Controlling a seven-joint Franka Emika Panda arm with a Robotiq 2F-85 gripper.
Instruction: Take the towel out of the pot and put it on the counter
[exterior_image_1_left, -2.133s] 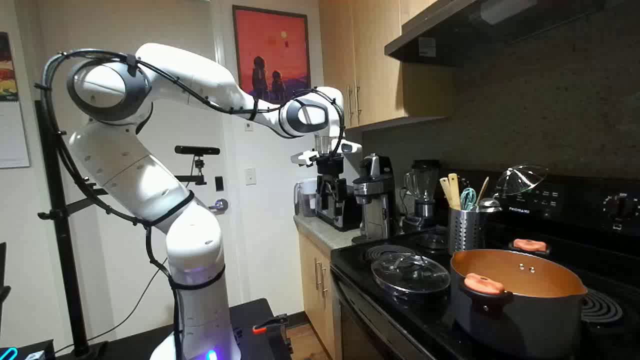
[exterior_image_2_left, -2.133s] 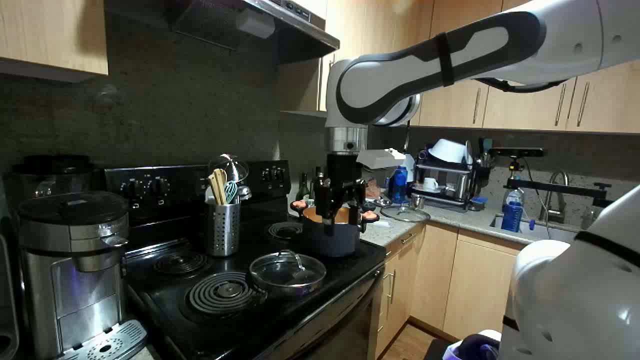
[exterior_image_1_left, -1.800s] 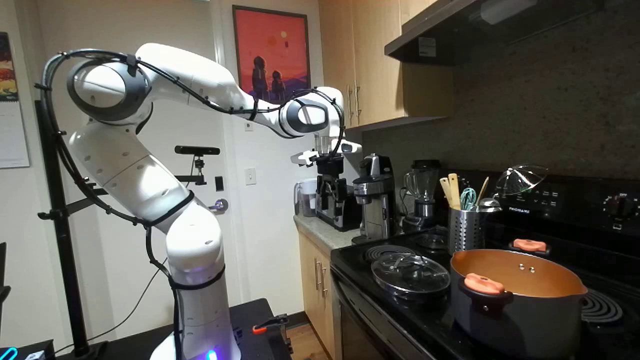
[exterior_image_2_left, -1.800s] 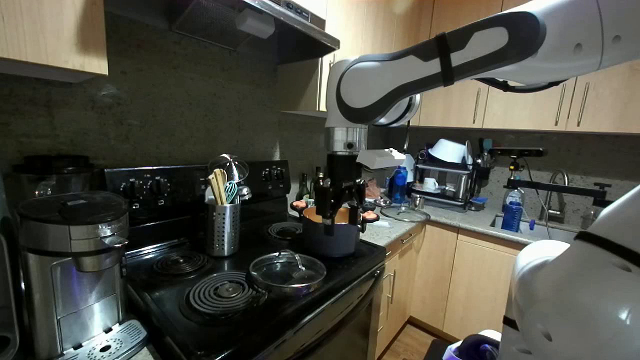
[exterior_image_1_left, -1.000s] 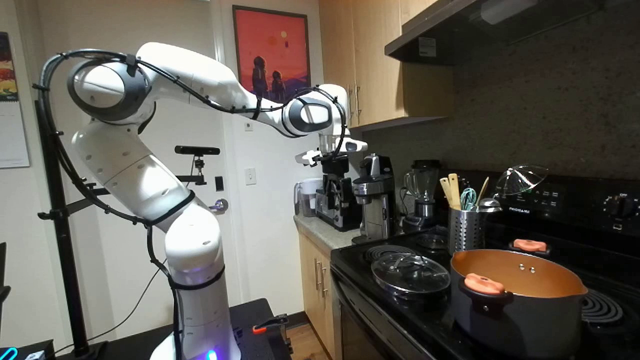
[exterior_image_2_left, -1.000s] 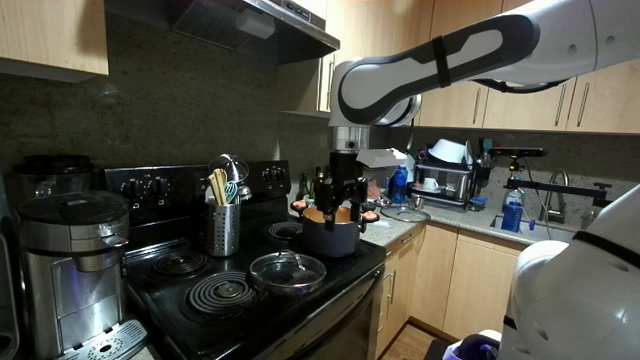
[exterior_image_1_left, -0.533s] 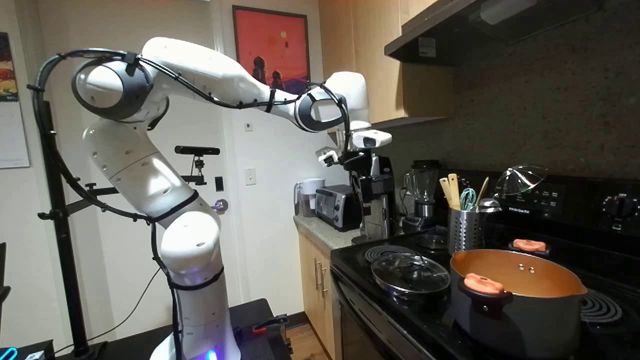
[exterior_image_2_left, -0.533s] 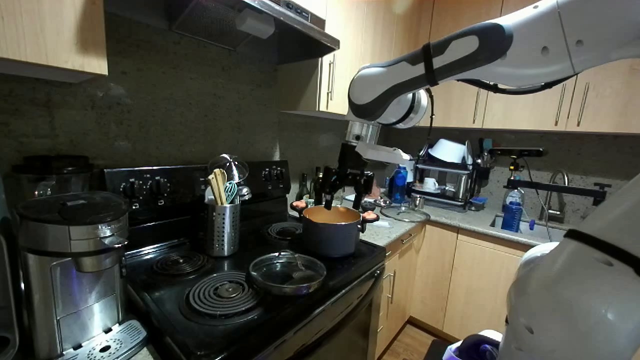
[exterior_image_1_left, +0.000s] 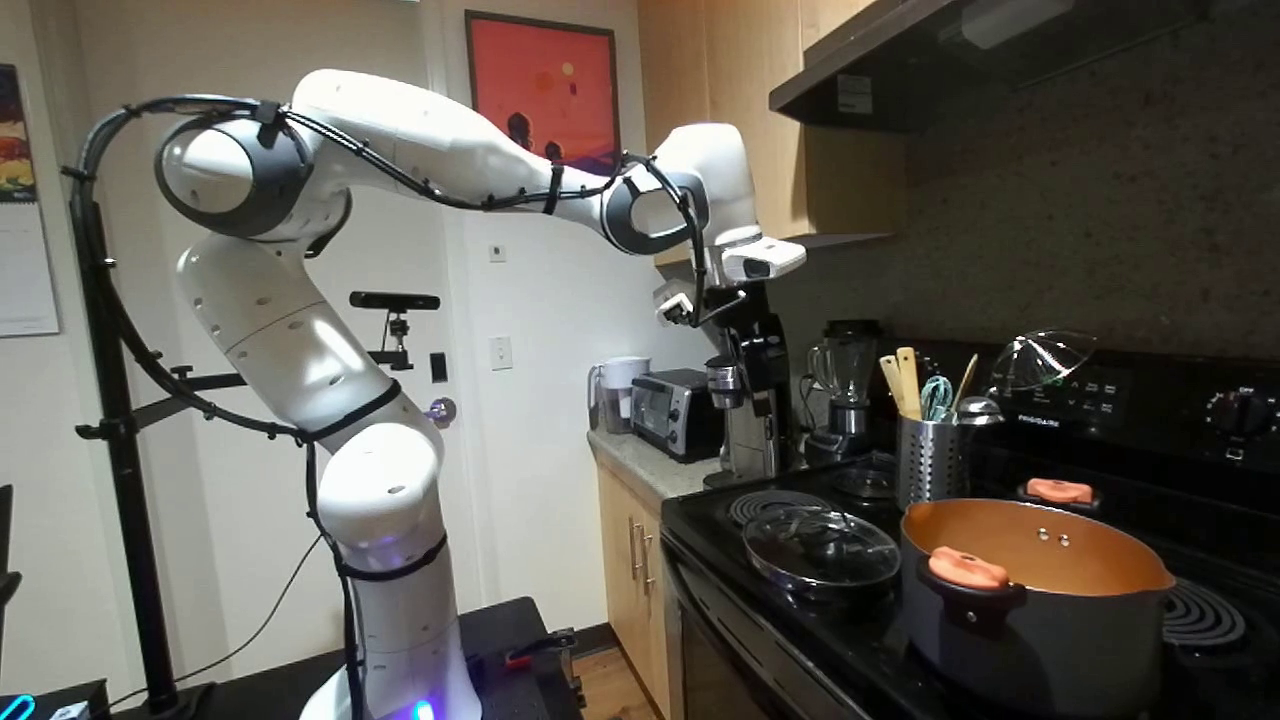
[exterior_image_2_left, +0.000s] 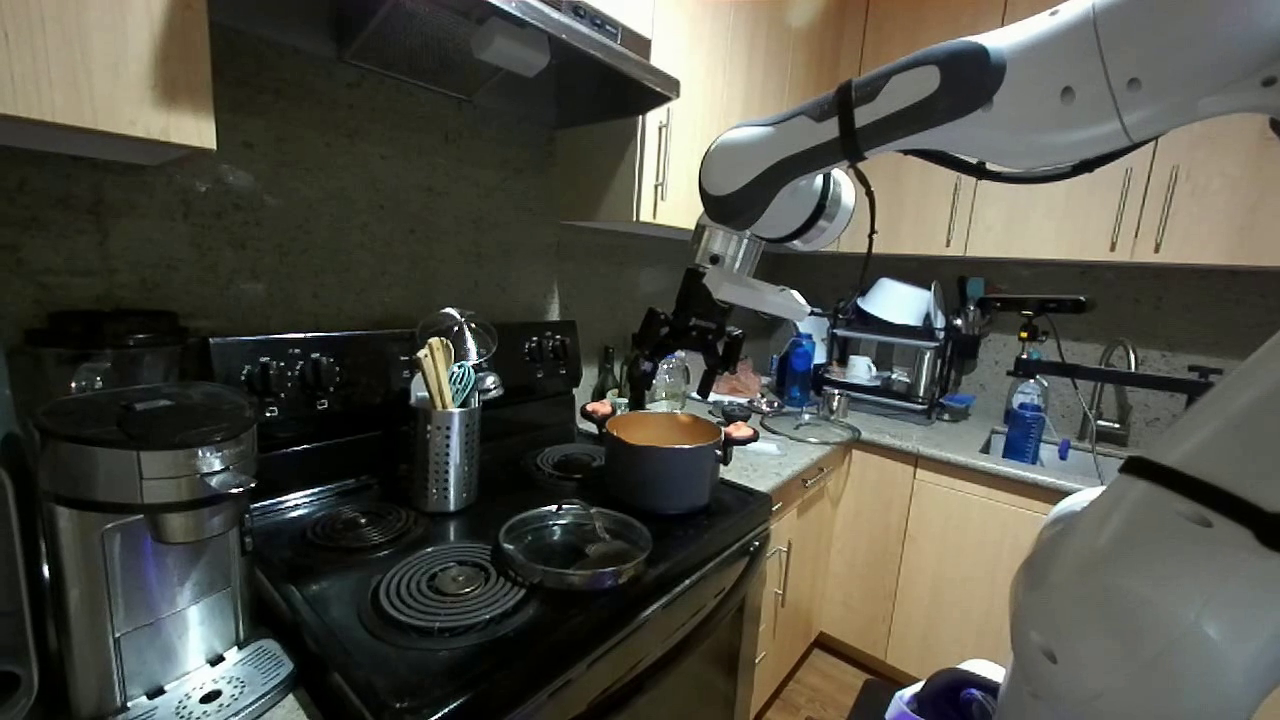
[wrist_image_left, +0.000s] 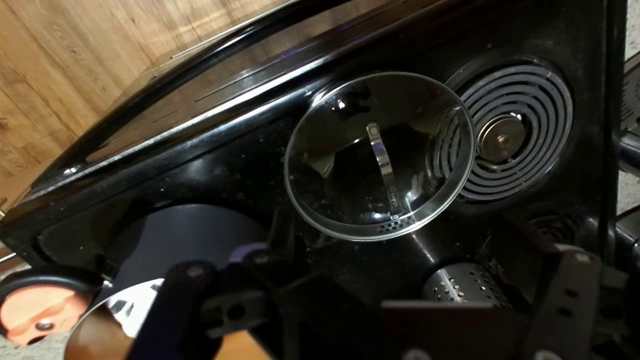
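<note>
The pot (exterior_image_1_left: 1040, 640), dark outside and copper-orange inside with orange-gripped handles, stands on the stove; it also shows in an exterior view (exterior_image_2_left: 660, 475) and the wrist view (wrist_image_left: 185, 240). In the wrist view a white towel with black marks (wrist_image_left: 132, 307) lies inside the pot, partly hidden by a finger; neither exterior view shows it. My gripper (exterior_image_2_left: 675, 385) is open and empty, tilted, above the pot's rim in that picture; it also shows in an exterior view (exterior_image_1_left: 760, 400) and the wrist view (wrist_image_left: 405, 240). The light counter (exterior_image_1_left: 655, 465) lies beyond the stove; another stretch of counter (exterior_image_2_left: 795, 462) is beside the pot.
A round glass lid with a metal handle (exterior_image_1_left: 820, 545) lies on the stove, also in the wrist view (wrist_image_left: 380, 155). A steel utensil holder (exterior_image_2_left: 447, 460) stands behind it. A coffee machine (exterior_image_2_left: 150, 540) and toaster oven (exterior_image_1_left: 678, 412) stand on the counter. A range hood (exterior_image_1_left: 960, 70) hangs above.
My gripper has risen and tilted, and has moved to the right in one exterior view. In an exterior view its fingers no longer overlap the pot. The pot and lid have not moved.
</note>
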